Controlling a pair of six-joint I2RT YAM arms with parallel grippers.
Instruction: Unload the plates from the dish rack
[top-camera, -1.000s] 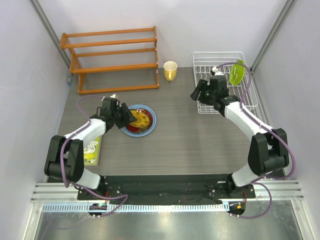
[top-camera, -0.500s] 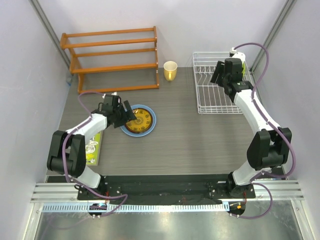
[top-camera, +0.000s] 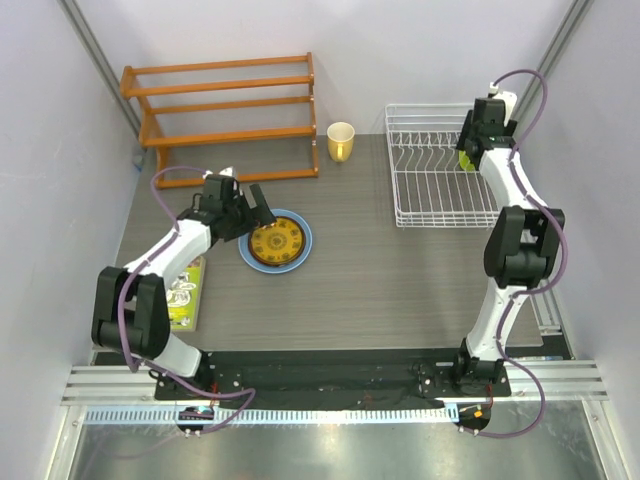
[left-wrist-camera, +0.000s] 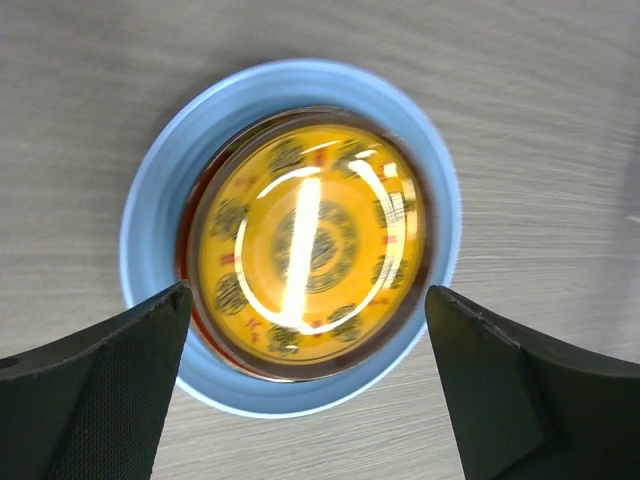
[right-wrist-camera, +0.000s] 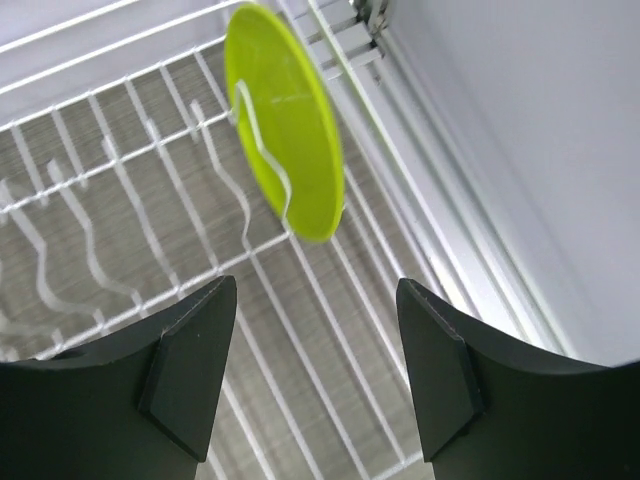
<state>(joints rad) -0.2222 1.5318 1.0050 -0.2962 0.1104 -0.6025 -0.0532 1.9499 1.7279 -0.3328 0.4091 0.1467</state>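
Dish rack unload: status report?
Left gripper open over stack on table, yellow-brown plate on top, light blue plate beneath. Right gripper open, close above lime green plate, upright in dish rack. Only plate in rack; nothing blocking.

Blue plate (left-wrist-camera: 150, 215): large, round, flat on table (top-camera: 380, 270), left of centre. Yellow plate (left-wrist-camera: 310, 240): smaller, dark medallion pattern, glossy, stacked centred in blue plate. Red plate (left-wrist-camera: 185, 265): only thin rim visible, under yellow plate. Green plate (right-wrist-camera: 290, 130): plain lime, on edge between dividers, near right side of rack (top-camera: 440, 175). Rack: white wire, rectangular, far right of table.
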